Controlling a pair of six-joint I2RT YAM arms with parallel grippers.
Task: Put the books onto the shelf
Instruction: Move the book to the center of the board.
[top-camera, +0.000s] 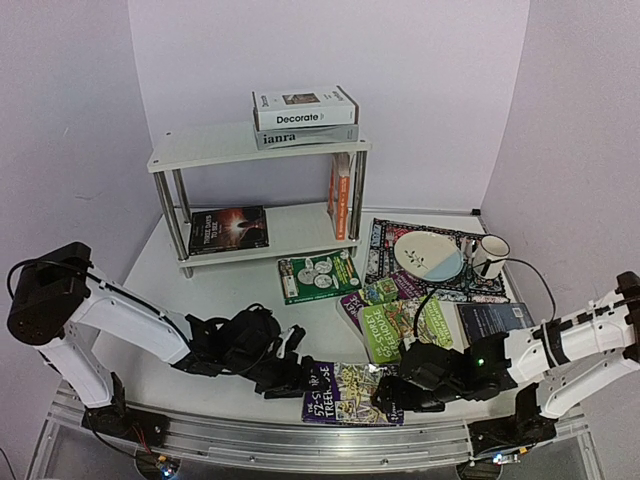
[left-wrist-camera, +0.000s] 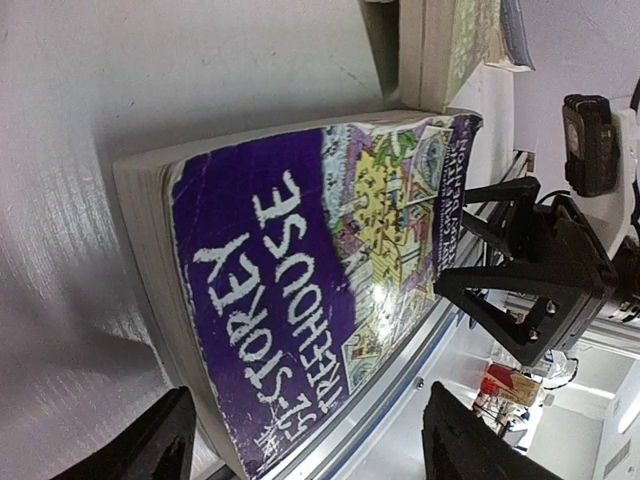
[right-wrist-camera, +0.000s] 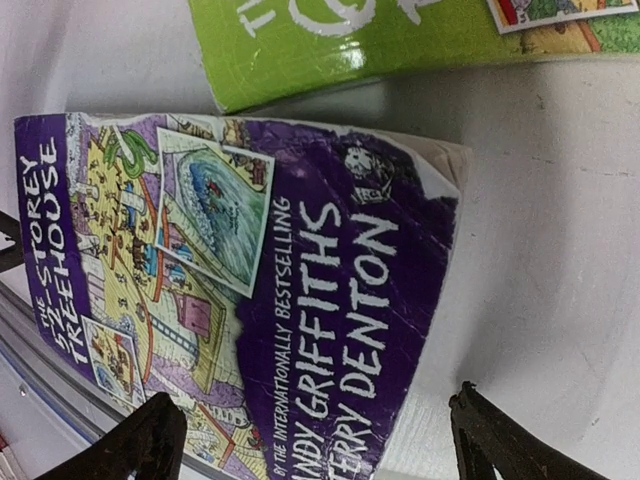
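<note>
A purple Treehouse book (top-camera: 352, 392) lies flat near the table's front edge, between my two grippers. My left gripper (top-camera: 297, 378) is open at the book's left end; in the left wrist view its fingers straddle the book (left-wrist-camera: 300, 290) without pressing it. At the right end my right gripper (top-camera: 386, 395) is also open, its fingers spread either side of the same book (right-wrist-camera: 280, 300). The white shelf (top-camera: 200, 152) stands at the back, with the Decorate (top-camera: 303, 108) and ianra (top-camera: 300, 136) books on top. A dark book (top-camera: 228, 229) and upright orange books (top-camera: 343, 195) are on its lower tier.
A green Treehouse book (top-camera: 405, 328) lies just behind the purple one, with a navy book (top-camera: 492, 322) to its right. A green-and-white book (top-camera: 318, 275) sits before the shelf. A patterned placemat (top-camera: 385, 240) with a plate (top-camera: 428, 252) and a mug (top-camera: 490, 255) lies at back right.
</note>
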